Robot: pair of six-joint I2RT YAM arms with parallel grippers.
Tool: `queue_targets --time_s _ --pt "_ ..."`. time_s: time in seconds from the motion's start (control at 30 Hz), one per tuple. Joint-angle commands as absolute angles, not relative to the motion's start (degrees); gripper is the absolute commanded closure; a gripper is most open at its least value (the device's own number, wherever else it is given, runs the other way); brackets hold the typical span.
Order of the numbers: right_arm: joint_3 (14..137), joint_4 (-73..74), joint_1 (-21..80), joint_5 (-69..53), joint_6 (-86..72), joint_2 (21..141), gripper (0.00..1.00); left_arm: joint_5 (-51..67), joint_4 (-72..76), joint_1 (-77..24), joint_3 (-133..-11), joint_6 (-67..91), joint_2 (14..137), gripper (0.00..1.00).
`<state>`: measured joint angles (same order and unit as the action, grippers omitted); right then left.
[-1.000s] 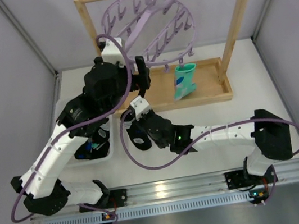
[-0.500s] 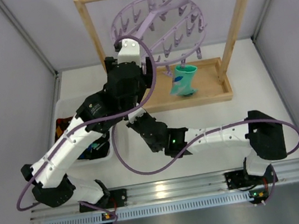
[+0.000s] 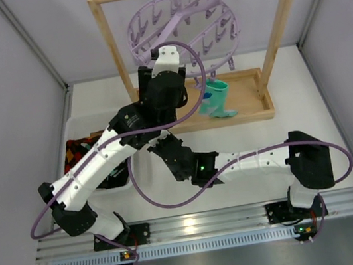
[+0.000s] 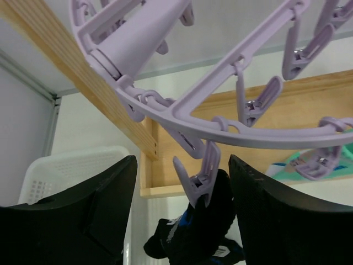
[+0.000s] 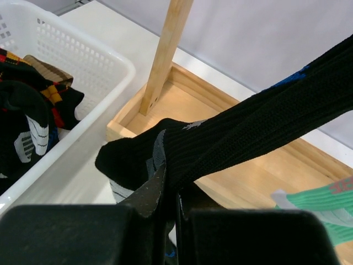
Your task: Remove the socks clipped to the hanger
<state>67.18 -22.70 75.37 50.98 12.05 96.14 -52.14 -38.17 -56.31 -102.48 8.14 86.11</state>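
The lavender hanger is hung by its hook from the top bar of the wooden rack. A black sock is held by one clip on the ring. This clip is straddled by the left end effector, whose jaws are spread apart on either side. The sock's lower part is pinched in the right end effector, whose jaws are closed tight on it. A teal sock is clipped further right, over the rack's tray; contact with the tray cannot be judged. On the counter, the white basket is seen to contain an argyle sock and what appear to be dark socks.
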Motion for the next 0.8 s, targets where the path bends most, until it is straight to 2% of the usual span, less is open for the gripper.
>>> queue_targets --time_s 0.0,0.27,0.3,0.4,0.7,0.77 --pt "69.17 -23.64 77.34 50.63 12.83 95.98 1.00 -57.38 -37.18 -56.34 -104.06 6.33 87.71 0.30" --pt "69.35 -24.26 77.96 50.36 13.97 96.68 1.00 -58.80 -37.18 -56.34 -105.47 5.45 91.84 0.33" --pt "69.35 -24.26 77.96 50.36 14.06 96.59 1.00 -59.06 -37.09 -56.34 -105.90 5.28 92.02 0.40" --pt "69.00 -24.26 78.05 50.36 14.15 96.42 1.00 -59.76 -37.09 -56.16 -106.35 4.92 92.63 0.50" --pt "68.91 -24.35 78.40 49.13 14.24 96.85 1.00 -59.42 -37.00 -54.23 -108.28 3.43 93.60 0.51" --pt "69.08 -24.17 78.49 48.96 14.15 97.03 1.00 -58.89 -36.83 -53.70 -108.46 3.43 93.87 0.59"
